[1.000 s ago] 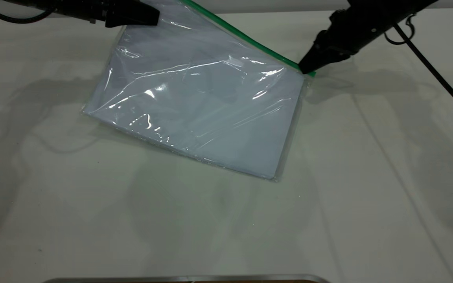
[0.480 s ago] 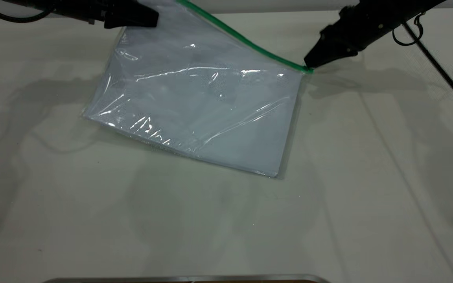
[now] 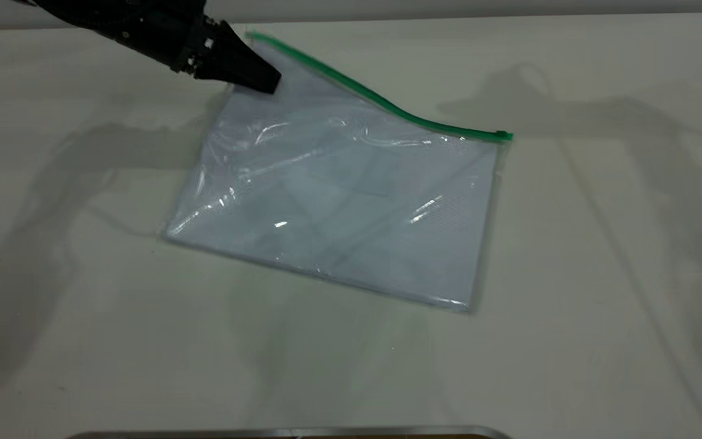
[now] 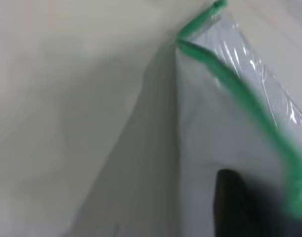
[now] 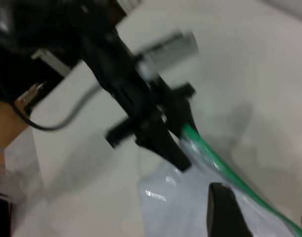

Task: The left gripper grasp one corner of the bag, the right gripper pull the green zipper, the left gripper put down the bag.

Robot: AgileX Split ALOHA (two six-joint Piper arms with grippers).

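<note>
The bag (image 3: 351,201), a clear pouch with white paper inside, lies tilted on the white table (image 3: 601,274). The green zipper (image 3: 381,103) runs along its far edge, with the slider tab (image 3: 503,135) at the right end. My left gripper (image 3: 264,81) is opening at the bag's far left corner, which sits slightly raised. The left wrist view shows the zipper (image 4: 239,96) beside one of its fingers (image 4: 235,202). My right gripper (image 5: 262,197) is out of the exterior view; it hangs open above the bag (image 5: 180,207), facing the left gripper (image 5: 175,155).
A metal edge (image 3: 290,431) runs along the table's front. The right wrist view shows the table's far edge with dark equipment and a wooden surface (image 5: 7,123) beyond it.
The right gripper has let go of the zipper end and left the exterior view. The left gripper moved down and right with the corner. The bag lies lower, flatter and shifted right.
</note>
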